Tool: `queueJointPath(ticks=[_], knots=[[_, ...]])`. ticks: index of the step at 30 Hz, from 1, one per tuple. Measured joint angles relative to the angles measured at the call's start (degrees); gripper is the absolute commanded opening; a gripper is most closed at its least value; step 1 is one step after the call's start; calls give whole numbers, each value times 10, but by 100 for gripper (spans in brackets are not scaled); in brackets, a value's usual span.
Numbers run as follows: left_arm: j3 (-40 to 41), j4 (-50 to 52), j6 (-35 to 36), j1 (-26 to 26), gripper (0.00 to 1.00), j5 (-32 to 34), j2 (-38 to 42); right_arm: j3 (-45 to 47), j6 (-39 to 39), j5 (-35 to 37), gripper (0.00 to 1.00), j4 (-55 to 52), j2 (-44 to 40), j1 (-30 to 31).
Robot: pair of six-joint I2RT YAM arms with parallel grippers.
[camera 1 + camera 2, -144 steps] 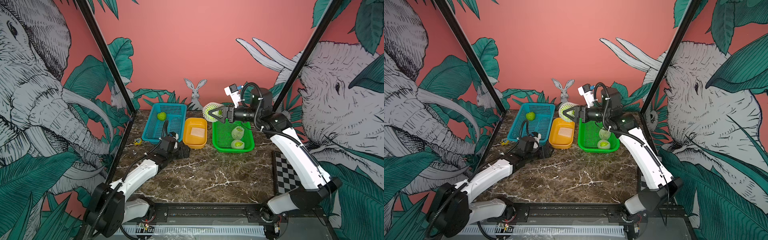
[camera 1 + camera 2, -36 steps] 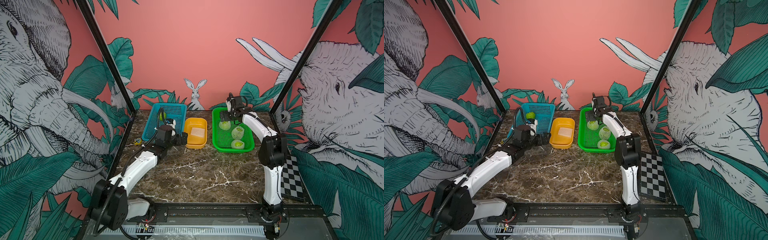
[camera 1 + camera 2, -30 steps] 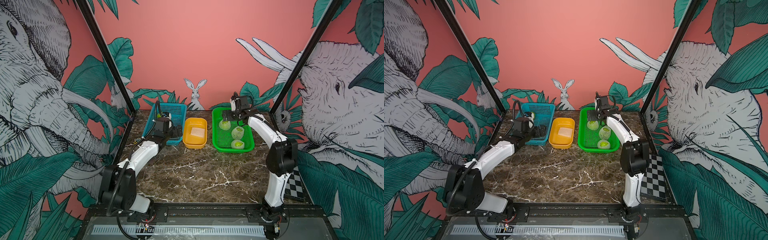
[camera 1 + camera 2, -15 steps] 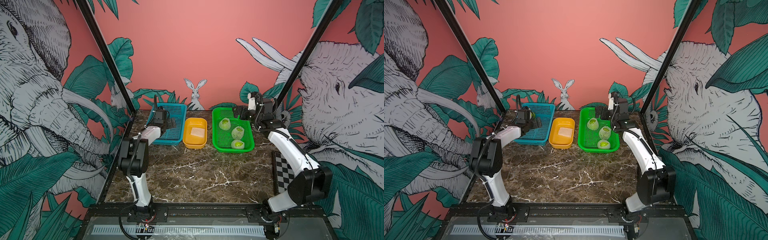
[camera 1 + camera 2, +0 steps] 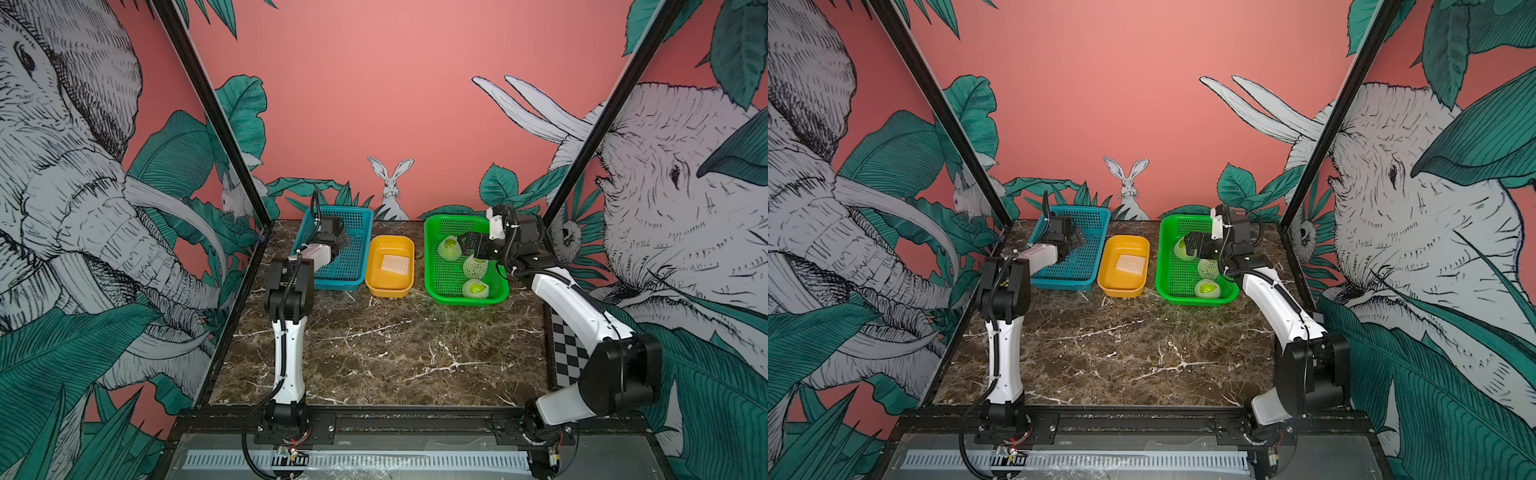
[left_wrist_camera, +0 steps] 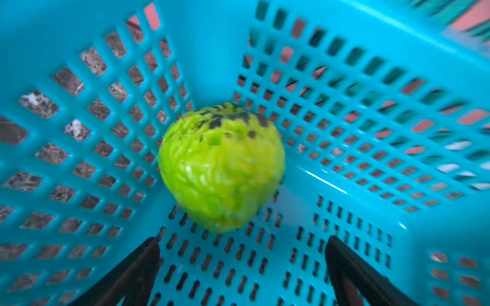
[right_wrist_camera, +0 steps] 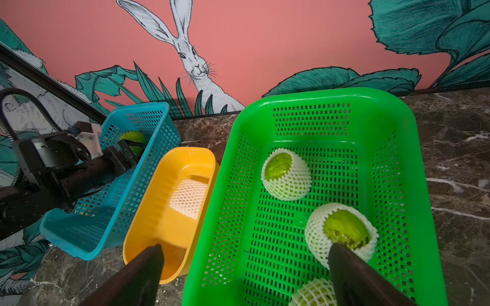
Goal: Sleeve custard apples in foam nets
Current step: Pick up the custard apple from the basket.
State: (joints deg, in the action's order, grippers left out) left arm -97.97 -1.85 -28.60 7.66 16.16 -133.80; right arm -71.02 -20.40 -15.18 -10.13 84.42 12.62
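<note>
Since first frames: R tool (image 5: 465, 245) has let go of the sleeved apple it held in the air. Green basket (image 5: 457, 224) now has 3 sleeved apples (image 5: 473, 266), was 2. L tool (image 5: 338, 241) has gone from the bench (image 5: 395, 353) in front of the yellow tub (image 5: 390, 291) into the blue basket (image 5: 357, 216).

L tool: jaws wide apart, nothing between them. L wrist view is blurred. It shows the bare apple (image 6: 221, 167) on the basket floor in a corner, just ahead of the fingertips (image 6: 148, 254), not gripped. Dark specks near apple's top. Both top views: tool hides this apple. R wrist view shows it at the far end of the blue basket, just past the L tool.

R tool: jaws wide apart, empty, above the green basket. Sleeved apples sit in a rough row, back to front, the back one left of the basket's centre. Each has a net round it w/ green skin showing at the open end. In R wrist view one finger overlaps the middle apple; contact cannot tell.

Spare net (image 5: 392, 264): flat, alone in the yellow tub, no fruit in it.

Layout: blue basket, yellow tub, green basket in a row at back of bench, L to R, tub between the baskets. Checkerboard (image 5: 565, 349) lies at the bench's right edge, by the R arm.
</note>
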Motion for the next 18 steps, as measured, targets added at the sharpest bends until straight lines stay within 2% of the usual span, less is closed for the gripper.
queueJointPath(ticks=[12,18], knots=[[-74,-67,-35,-24,99,-20,-66,6,0,-1,99,-12,-26,0],[-82,-100,-42,-24,84,-23,-90,6,0,-1,99,-19,-26,0]])
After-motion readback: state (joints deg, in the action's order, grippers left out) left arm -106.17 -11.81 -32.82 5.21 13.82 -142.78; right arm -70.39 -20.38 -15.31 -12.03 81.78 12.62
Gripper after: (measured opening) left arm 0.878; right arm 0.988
